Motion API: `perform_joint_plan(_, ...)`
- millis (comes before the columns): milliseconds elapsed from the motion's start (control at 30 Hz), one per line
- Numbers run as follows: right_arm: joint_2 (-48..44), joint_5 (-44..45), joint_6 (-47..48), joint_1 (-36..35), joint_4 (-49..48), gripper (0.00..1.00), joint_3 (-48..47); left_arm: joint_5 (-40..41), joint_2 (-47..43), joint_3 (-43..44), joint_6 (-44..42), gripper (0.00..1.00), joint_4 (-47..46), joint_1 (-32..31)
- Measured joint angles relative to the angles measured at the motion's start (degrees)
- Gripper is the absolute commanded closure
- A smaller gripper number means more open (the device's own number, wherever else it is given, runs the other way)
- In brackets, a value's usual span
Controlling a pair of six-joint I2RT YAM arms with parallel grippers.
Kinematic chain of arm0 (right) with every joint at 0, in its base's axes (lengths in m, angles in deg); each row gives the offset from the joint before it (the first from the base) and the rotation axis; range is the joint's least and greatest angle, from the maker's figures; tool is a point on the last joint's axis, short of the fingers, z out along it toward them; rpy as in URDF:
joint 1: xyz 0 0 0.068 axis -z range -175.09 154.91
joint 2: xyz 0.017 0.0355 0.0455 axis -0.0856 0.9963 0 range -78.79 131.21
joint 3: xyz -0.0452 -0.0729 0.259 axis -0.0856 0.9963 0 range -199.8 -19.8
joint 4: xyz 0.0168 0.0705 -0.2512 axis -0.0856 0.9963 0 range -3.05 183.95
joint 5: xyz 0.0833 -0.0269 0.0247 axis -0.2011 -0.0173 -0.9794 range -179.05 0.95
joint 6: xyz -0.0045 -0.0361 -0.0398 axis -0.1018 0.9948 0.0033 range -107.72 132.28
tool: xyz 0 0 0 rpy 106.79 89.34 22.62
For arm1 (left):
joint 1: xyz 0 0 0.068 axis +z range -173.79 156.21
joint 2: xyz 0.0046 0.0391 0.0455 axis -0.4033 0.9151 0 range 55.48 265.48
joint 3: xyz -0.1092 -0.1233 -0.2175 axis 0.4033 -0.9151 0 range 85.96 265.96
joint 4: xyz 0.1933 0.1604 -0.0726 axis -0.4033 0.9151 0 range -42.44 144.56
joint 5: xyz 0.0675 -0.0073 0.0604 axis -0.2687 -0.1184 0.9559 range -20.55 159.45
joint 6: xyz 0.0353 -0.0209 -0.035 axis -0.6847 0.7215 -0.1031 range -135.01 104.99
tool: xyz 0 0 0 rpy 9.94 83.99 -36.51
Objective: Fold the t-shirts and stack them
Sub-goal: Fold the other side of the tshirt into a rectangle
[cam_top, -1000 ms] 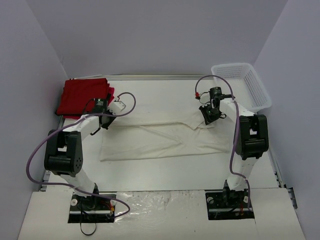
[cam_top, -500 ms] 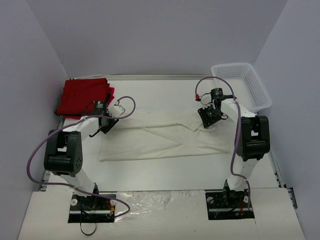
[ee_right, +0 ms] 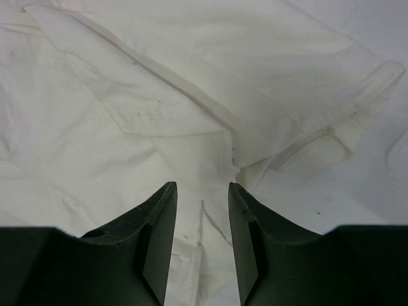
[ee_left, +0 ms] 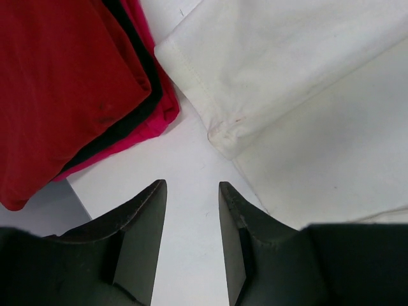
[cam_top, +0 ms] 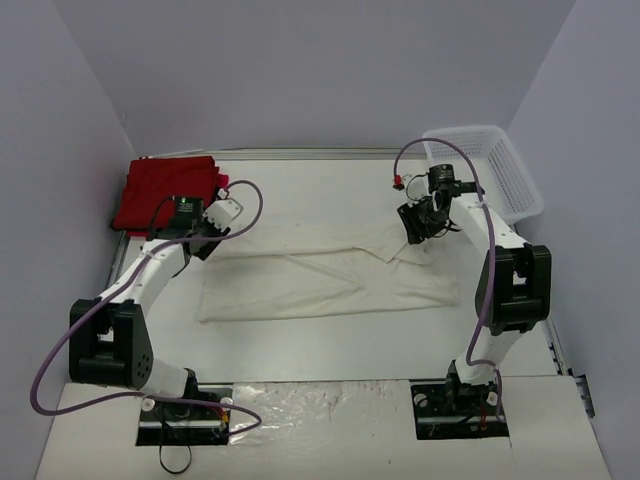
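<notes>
cream-white t-shirt (cam_top: 330, 280) lies as a long band across the middle of the bench (cam_top: 330, 340), with the red t-shirts (cam_top: 165, 190) stacked at 10 o'clock. your left hand (ee_left: 191, 191) hangs with fingers apart over bare bench, nothing between them, a sleeve hem just off its 1 o'clock. your right hand (ee_right: 201, 191) is likewise apart and empty above rumpled cloth by the other sleeve. for the next fold, i'd pinch both ends at matching spots and catch every layer. hard to tell: how many layers the band has, and whether the dark strip in the red stack is a separate garment.
</notes>
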Motion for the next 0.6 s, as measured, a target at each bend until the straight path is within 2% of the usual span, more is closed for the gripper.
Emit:
perform_joint_plan(133, 0.0, -1.7, 0.9, -0.4, 1.4, 0.64, 0.0, 0.1, -1.3, -0.3, 0.7, 0.61, 1.0, 0.0)
perform_joint_plan(600, 7.3, -9.4, 3.9, -3.9, 5.4, 0.64, 0.0, 0.5, -6.8, -3.8, 4.7, 0.38, 2.6, 0.0)
